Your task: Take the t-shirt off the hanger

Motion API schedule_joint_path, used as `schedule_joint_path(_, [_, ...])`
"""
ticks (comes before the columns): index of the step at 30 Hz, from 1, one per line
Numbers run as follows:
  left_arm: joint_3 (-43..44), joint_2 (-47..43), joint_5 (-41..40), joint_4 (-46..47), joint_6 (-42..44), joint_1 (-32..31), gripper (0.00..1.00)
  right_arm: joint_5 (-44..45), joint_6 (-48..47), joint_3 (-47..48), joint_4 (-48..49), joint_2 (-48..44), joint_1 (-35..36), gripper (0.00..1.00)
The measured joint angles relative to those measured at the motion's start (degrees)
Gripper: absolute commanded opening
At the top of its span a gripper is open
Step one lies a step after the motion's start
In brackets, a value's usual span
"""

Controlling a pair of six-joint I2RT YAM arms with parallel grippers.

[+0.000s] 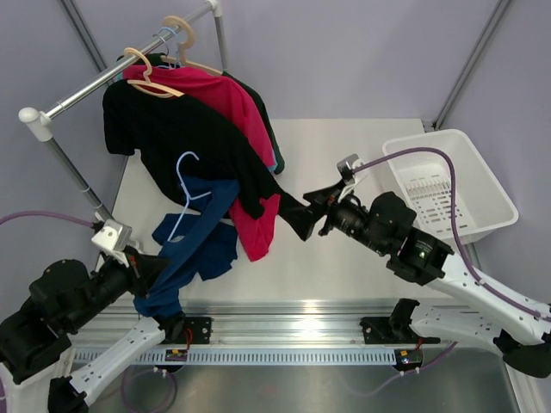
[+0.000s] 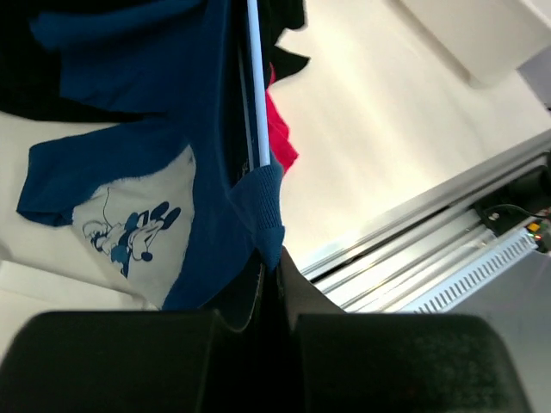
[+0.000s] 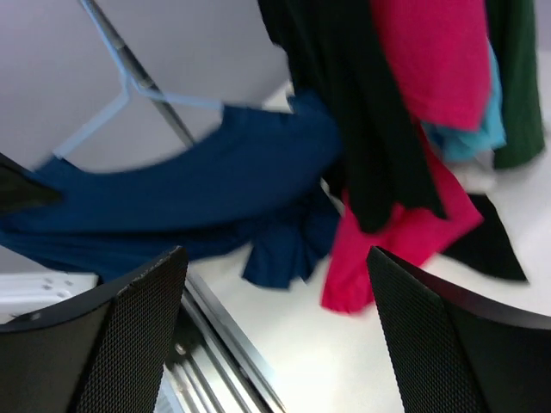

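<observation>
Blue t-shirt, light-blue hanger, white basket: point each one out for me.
blue t-shirt (image 1: 196,249), top external view, on the hanging body fabric.
light-blue hanger (image 3: 90,125), right wrist view, on one sloping arm.
white basket (image 1: 486,185), top external view, on a side wall.

hanger (image 2: 255,86) | end hidden inside blue t-shirt (image 2: 129,77) | right wrist view blurred

white basket (image 1: 448,185), black shirt (image 1: 172,129), pink shirt (image 1: 232,99)

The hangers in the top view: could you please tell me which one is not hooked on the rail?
The light blue hanger, inside the blue t-shirt; the two beige hangers hook over the rail.
</observation>
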Motion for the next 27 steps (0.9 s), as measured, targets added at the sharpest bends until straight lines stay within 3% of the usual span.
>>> schedule_joint_path(9, [-1.27,-7.23,9.44,0.0,-0.61,0.0,0.0,-4.81,0.68,13.31,18.62,21.77,3.85,0.89])
schedule_joint_path(18, [-5.84,-8.61,12.76,1.66,-1.75,0.0,0.0,-0.9,-2.38,23.91,23.96,37.81,10.73,0.8])
schedule_joint_path(26, [-6.47,-9.68,12.13,2.29,-1.81,0.02,0.0,3.76,-5.16,24.28,26.73,41.44,13.4,0.38])
schedule_joint_path(27, [-6.8,-9.75,12.02,2.34,-1.79,0.02,0.0,3.91,-5.18,24.13,27.17,41.44,13.66,0.24])
